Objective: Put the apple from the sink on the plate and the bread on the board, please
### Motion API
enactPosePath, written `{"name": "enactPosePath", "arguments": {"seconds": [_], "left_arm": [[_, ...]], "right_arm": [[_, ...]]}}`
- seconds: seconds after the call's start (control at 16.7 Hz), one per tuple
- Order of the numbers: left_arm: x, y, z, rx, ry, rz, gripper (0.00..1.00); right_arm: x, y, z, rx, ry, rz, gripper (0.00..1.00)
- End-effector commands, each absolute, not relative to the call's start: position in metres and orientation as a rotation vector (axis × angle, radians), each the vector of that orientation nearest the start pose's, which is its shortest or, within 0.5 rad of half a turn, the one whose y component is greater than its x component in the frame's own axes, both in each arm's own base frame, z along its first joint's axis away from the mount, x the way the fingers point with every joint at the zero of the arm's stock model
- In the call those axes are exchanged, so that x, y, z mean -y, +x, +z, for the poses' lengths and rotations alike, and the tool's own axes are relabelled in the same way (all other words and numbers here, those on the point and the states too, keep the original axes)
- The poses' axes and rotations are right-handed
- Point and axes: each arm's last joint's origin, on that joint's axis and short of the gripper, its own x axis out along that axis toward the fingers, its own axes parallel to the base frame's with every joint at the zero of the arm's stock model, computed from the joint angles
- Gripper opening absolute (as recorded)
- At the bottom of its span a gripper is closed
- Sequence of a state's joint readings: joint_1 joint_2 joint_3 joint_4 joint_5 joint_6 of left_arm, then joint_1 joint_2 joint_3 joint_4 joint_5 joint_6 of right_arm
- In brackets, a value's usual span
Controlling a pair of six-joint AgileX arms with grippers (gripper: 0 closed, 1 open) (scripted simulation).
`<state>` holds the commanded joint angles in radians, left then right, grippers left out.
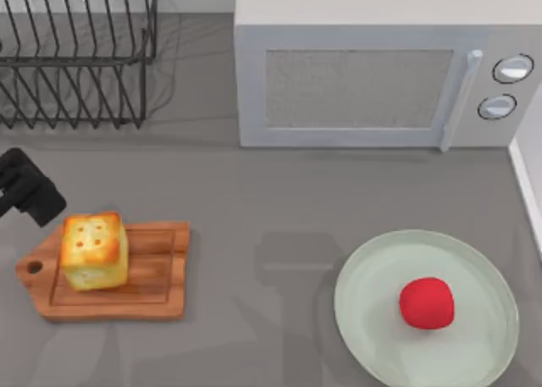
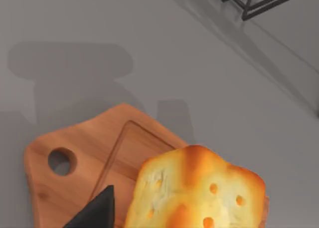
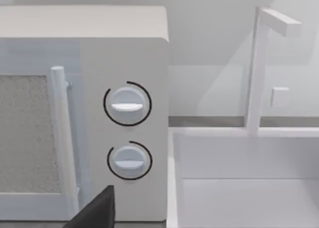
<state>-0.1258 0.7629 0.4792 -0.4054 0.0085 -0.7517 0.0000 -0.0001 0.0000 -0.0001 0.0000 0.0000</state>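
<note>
One board [image 1: 152,273], handle leftward, lengthwise left-right.

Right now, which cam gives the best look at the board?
Top view: the whole board shows, handle and groove, with the bread standing on it. The left wrist view shows its handle end and hole close up, the rest cut off behind the bread. The right wrist view faces the microwave.

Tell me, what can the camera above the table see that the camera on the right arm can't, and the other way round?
Seen from above alone: the bread standing on the board, the apple lying on the plate, a wire rack, and the left gripper beside the board. Seen from the right wrist alone: the white sink and its tap. Both show the microwave with its two dials.
</note>
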Motion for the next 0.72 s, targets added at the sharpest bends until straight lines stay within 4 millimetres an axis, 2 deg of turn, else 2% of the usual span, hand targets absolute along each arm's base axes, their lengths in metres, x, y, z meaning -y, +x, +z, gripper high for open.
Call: {"name": "enactPosePath", "arguments": {"seconds": [0.18,0.3,0.54,0.72], "left_arm": [[0.011,0.129,0.196,-0.434,-0.417,0.006,1.0],[0.007,0.116,0.184,-0.277,-0.262,-0.022,1.0],[0.002,0.107,0.165,-0.06,-0.053,-0.012,1.0],[0.001,0.106,0.16,0.0,0.0,0.0,1.0]], "right_arm": [[0.001,0.106,0.16,0.0,0.0,0.0,1.0],[0.001,0.106,0.16,0.0,0.0,0.0,1.0],[0.001,0.106,0.16,0.0,0.0,0.0,1.0],[0.001,0.106,0.16,0.0,0.0,0.0,1.0]]}}
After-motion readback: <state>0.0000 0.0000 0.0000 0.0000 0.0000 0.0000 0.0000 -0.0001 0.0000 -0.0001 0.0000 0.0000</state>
